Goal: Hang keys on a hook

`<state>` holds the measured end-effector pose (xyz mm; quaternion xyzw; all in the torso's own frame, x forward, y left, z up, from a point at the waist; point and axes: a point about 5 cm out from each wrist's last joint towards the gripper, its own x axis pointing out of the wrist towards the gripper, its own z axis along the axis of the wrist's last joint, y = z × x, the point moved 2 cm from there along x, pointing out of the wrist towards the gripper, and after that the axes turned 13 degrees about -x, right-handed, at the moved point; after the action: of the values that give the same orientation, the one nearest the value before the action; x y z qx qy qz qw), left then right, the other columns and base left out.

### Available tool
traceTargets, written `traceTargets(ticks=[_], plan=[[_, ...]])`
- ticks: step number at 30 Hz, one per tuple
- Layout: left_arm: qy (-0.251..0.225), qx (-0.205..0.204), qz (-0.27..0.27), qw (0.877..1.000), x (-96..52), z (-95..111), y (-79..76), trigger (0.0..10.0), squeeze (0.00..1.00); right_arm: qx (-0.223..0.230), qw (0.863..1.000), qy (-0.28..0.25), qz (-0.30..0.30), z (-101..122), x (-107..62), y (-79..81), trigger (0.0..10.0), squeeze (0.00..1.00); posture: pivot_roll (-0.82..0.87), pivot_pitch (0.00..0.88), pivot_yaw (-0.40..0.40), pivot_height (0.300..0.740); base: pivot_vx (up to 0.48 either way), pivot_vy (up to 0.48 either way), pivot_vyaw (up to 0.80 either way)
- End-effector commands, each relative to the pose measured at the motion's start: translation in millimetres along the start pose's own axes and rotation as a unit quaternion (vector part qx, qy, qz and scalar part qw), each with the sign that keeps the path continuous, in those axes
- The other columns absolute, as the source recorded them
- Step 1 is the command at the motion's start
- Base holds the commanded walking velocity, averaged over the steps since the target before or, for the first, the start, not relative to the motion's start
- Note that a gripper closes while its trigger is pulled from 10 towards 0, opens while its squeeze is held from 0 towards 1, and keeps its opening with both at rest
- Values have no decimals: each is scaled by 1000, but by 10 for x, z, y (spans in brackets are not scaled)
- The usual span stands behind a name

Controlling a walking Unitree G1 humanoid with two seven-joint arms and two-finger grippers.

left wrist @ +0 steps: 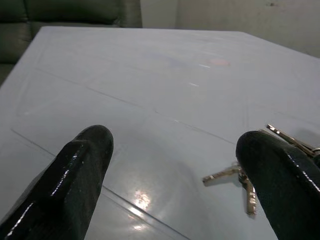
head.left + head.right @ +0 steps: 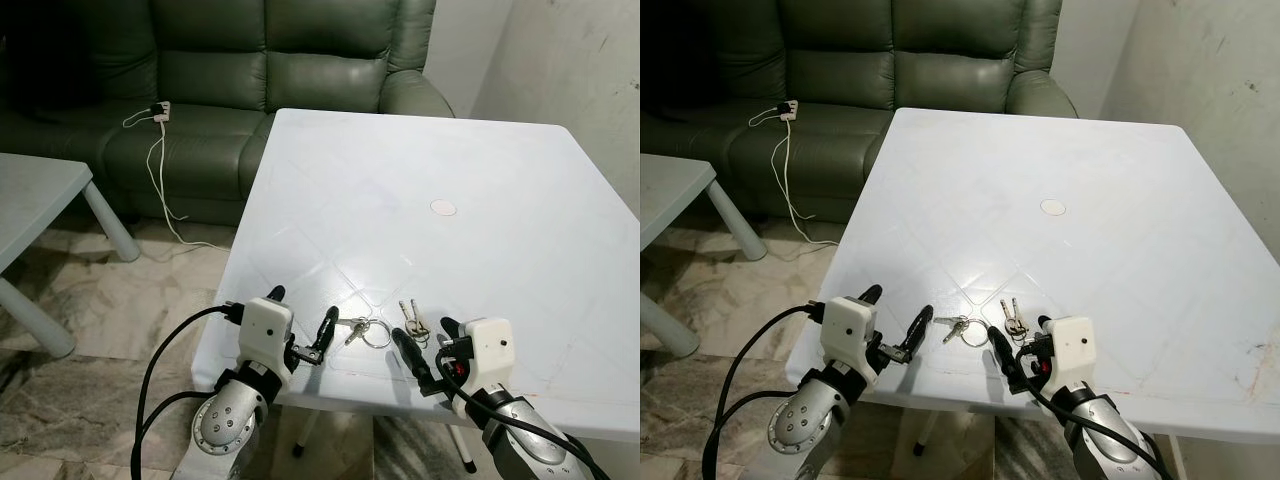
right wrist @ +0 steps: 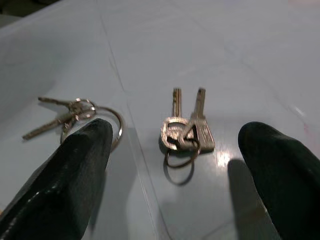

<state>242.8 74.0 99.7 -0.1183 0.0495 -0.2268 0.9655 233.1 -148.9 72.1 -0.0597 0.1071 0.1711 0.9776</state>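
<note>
Keys [image 2: 412,322] lie between right tool's [image 2: 424,352] spread fingers.

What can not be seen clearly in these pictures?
- Hook: where it is cannot be told.
- Left keys: in the left wrist view, partly hidden behind a finger of the left claw.
- Right keys: the cut of their teeth is too blurred in the right wrist view.
- Cable: its far end is too small to follow.

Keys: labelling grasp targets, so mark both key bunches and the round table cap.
two-key bunch [image 3: 186,131], right wrist view, key heads.
large-ring bunch [image 2: 374,332], left eye view, ring.
round cap [image 2: 442,208], left eye view, centre.
</note>
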Motion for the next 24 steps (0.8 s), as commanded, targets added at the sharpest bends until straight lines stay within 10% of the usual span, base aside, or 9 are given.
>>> traceTargets(ticks=[1, 24], plan=[[2, 7, -7, 1000, -14, 15, -29, 10000, 0, 1, 1000, -2, -11, 44, -15, -37, 10000, 0, -22, 60, -71, 740, 0, 0, 0], [26, -6, -48, 998, -47, -75, -229, 10000, 0, -3, 1000, 12, -19, 54, -23, -31, 10000, 0, -24, 65, -75, 740, 0, 0, 0]])
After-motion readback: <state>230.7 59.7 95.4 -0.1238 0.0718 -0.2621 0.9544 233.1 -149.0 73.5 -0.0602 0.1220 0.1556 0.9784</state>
